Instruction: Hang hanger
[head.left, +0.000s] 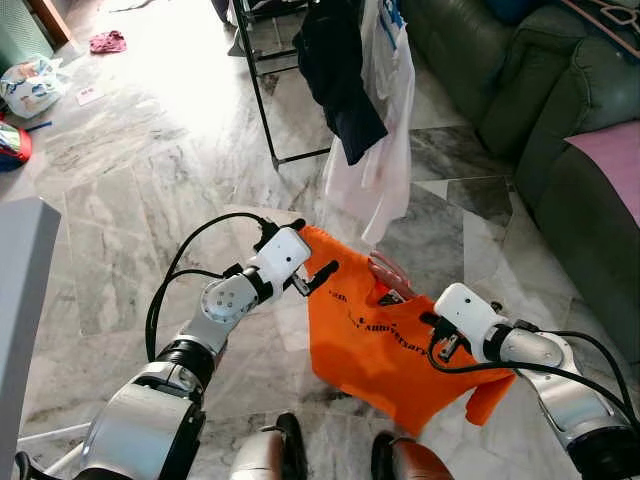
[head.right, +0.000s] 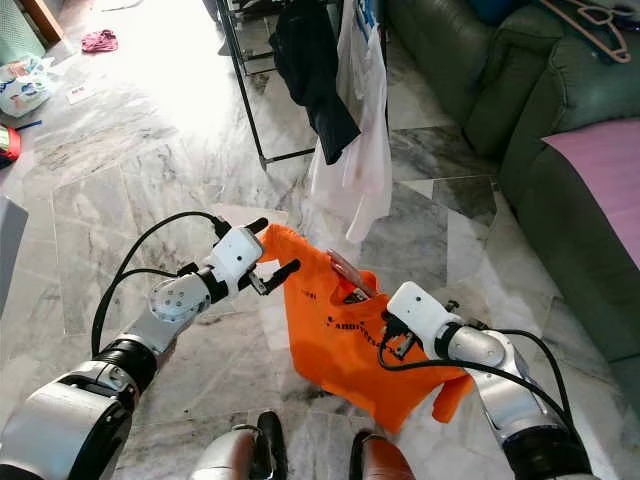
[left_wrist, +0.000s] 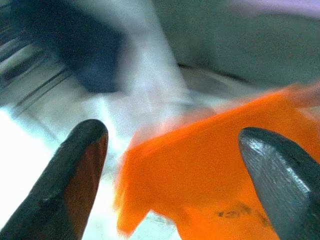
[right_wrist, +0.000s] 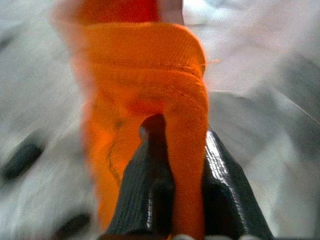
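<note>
- Fingers first: the right gripper (right_wrist: 175, 200) was clamped on a fold of the orange t-shirt (head.left: 385, 350), while the left gripper (left_wrist: 175, 165) was spread wide with the shirt's edge sitting between its fingers (left_wrist: 75, 175), nothing pinched.
- Biggest thing in frame, the green sofa (head.left: 560, 130), was crowded close on the right; a wide swing of the right arm could probably get bumped into it.
- Clothes rack (head.left: 262, 80) was seen well ahead, with a dark garment (head.left: 335, 70) and a white garment (head.left: 385, 150) already draped. The orange shirt could get snagged on those when lifted in.
- Shirt was held up off the marble floor (head.left: 150, 180) by one fold only, so a slip seemed likely.
- Pinkish hanger (head.left: 390, 275) was poking out at the collar, held by the right gripper only through the cloth, so it could easily be tipped out.
</note>
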